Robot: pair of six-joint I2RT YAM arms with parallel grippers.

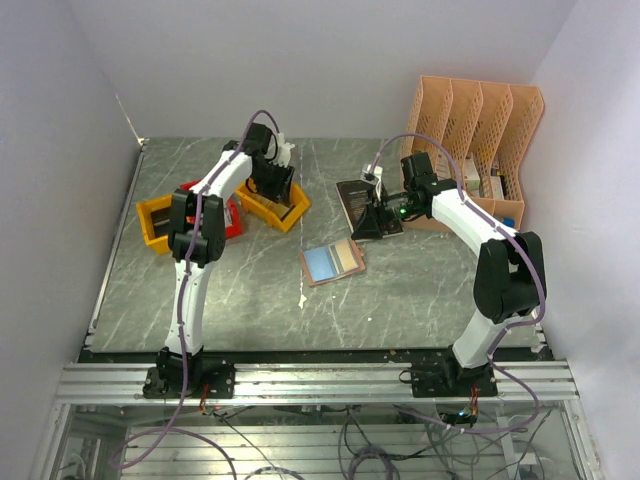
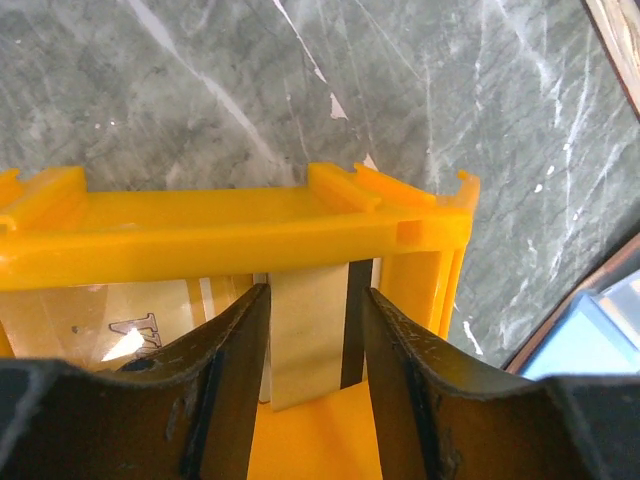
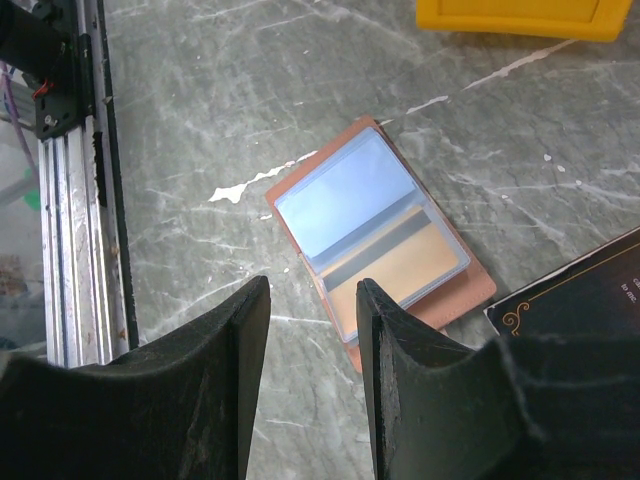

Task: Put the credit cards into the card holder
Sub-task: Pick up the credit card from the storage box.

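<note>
The grey card (image 2: 305, 345) stands on end in the yellow bin (image 2: 230, 225), low centre of the left wrist view, leaning on the bin's far wall. My left gripper (image 2: 315, 295) straddles it with jaws partly apart. The card's black stripe shows on the right side, and I do not count it as pinched. I judge the card light, stiff and slick. Squeezed by its edges it could bow and spring out (thin plastic does that), so I would rather take its free top end across the two faces. I can make out another card in that bin, under a glossy patch at lower left.

The holder (image 3: 478, 288) lies open on the surface (image 3: 200, 120), in the middle of the right wrist view. Its clear sleeves seem to hold the blue card (image 3: 345, 205) above and the orange card (image 3: 400, 270) below. My right gripper (image 3: 312, 290) hangs over it, jaws narrowly apart and empty. The book (image 3: 590, 290) shows a corner at right. The holder looks soft, so it may slide when a card is pushed in.
</note>
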